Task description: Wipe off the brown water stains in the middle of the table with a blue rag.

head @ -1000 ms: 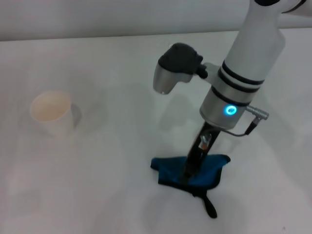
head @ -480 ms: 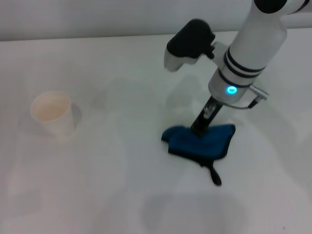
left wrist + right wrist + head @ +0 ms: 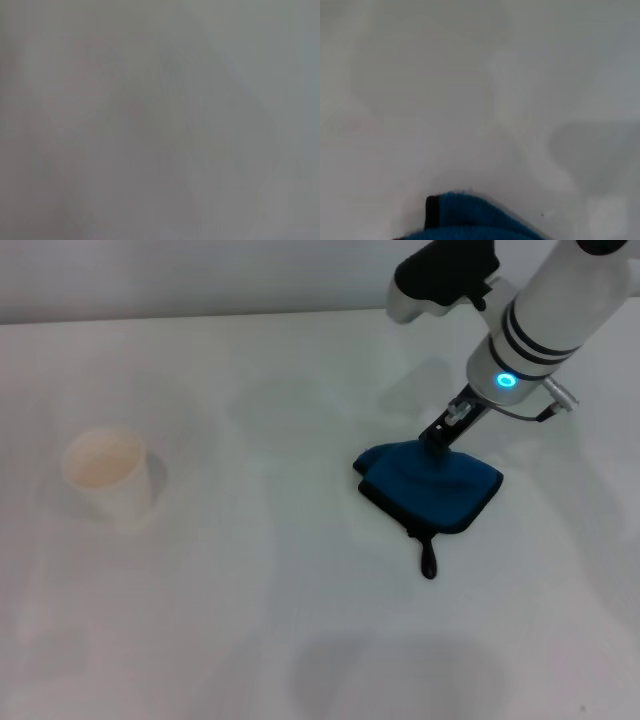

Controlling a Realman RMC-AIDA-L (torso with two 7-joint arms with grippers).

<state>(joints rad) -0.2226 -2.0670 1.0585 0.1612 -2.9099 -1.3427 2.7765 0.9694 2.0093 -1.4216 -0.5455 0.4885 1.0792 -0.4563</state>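
The blue rag point(image 3: 435, 490) lies crumpled on the white table point(image 3: 250, 590), right of the middle, its black loop tab point(image 3: 427, 558) trailing toward the front. My right gripper point(image 3: 440, 443) comes down from the upper right and is shut on the rag's far edge, pressing it to the tabletop. An edge of the same blue rag point(image 3: 470, 220) shows in the right wrist view. I can make out no brown water stains on the table. My left gripper is out of view; its wrist view shows only plain white surface.
A cream paper cup point(image 3: 107, 472) stands upright at the left of the table. The table's far edge point(image 3: 200, 318) runs along the back.
My right gripper has dragged the blue rag away from the front middle of the table toward the back right. The cup has not moved.
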